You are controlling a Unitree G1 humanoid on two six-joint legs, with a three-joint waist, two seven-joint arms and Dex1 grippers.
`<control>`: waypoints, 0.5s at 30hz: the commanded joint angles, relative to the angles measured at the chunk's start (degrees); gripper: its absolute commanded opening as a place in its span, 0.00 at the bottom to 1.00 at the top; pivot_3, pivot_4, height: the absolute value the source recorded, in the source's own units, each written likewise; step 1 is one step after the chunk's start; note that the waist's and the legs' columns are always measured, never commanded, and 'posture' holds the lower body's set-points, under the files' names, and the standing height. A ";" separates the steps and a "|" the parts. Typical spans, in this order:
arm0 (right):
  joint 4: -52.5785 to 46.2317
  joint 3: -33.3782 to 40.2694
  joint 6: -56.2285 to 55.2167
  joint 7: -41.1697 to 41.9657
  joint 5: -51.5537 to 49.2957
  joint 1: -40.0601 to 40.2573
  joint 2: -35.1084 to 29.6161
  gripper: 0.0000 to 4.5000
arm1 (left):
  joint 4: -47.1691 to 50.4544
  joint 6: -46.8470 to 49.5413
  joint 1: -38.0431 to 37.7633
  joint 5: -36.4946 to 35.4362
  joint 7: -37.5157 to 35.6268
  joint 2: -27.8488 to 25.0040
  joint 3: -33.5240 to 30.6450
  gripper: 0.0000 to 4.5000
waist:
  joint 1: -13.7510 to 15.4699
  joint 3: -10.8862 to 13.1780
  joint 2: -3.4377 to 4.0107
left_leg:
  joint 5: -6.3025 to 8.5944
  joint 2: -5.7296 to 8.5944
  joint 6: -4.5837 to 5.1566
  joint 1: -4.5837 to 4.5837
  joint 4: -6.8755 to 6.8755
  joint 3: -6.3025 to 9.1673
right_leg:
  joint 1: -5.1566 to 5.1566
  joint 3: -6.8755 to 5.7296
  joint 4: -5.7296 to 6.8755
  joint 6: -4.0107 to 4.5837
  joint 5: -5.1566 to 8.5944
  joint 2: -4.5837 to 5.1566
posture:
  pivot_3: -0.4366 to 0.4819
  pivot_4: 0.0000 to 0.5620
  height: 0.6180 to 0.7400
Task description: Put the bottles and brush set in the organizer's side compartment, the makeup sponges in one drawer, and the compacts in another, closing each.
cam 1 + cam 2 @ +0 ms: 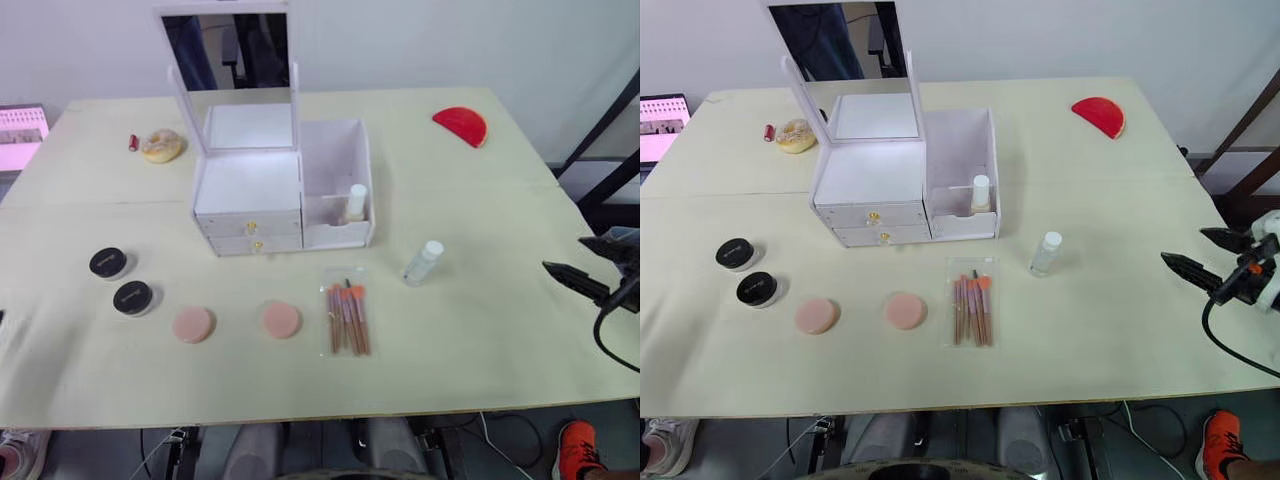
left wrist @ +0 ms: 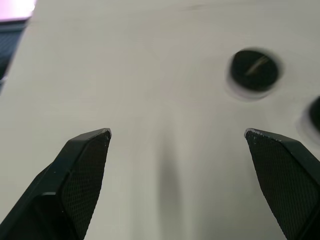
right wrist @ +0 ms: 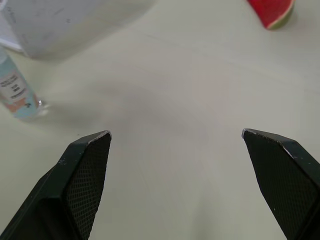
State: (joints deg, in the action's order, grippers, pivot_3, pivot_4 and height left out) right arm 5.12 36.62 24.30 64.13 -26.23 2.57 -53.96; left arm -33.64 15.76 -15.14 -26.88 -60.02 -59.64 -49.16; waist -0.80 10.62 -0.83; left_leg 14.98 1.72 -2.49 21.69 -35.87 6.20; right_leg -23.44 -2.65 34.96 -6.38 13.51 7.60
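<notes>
While one bottle (image 1: 981, 191) already stands upright in the side compartment of the organizer (image 1: 902, 180), the other, a clear bottle (image 1: 1045, 253) with a white cap, stands on the surface (image 1: 1110, 310) just off the organizer's front right corner, and that is the thing the coming move most likely turns on. From the right gripper (image 1: 1196, 252), which hangs over the right edge of the surface with its two black fingers spread wide and nothing between them, the clear bottle lies to the left, toward the organizer, with bare surface between; its long axis is near vertical, so a sideways reach across the body seems the natural approach. Left of that bottle, in front of the organizer, lies the brush set (image 1: 971, 308) in its clear sleeve, long axis running from the organizer toward the near edge. In front of the organizer's drawers, both shut, sit two pink makeup sponges (image 1: 817, 316) and, farther left, two black compacts (image 1: 734, 254). Seen in its wrist view, the left gripper (image 2: 177, 134) is also wide open and empty above the surface, with a compact ahead of it. By this layout the right arm is the nearer one for the bottle and brushes, the left for the compacts.
</notes>
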 commanded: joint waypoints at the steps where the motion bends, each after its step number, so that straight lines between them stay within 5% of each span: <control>1: -2.55 1.27 -0.36 4.11 -3.01 1.38 -1.51 0.99 | -0.97 -2.50 0.31 -0.15 -3.21 -1.73 -0.72 1.00 | 0.35 0.00 -0.03 | 0.00 -0.02 0.00 0.03 -0.02 0.01 | 0.00 0.00 0.00 0.00 0.00 0.01 | 0.48 0.27 1.00; 15: -4.87 0.39 1.65 1.20 -4.26 -0.70 -2.73 0.99 | 2.98 -3.14 3.36 0.23 -5.08 -1.27 2.57 1.00 | 0.16 -0.03 -0.03 | 0.10 -0.19 -0.18 0.04 -0.04 -0.18 | -0.03 -0.02 -0.05 0.01 -0.02 -0.03 | 0.48 0.27 1.00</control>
State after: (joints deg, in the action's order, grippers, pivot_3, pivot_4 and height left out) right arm 2.23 36.26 25.92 66.35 -29.61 3.17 -55.35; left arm -33.37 13.15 -12.31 -26.56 -64.66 -59.65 -46.61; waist -0.64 10.60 -0.86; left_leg 15.09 1.52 -2.67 21.73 -35.92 6.01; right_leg -23.46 -2.67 34.91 -6.37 13.48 7.57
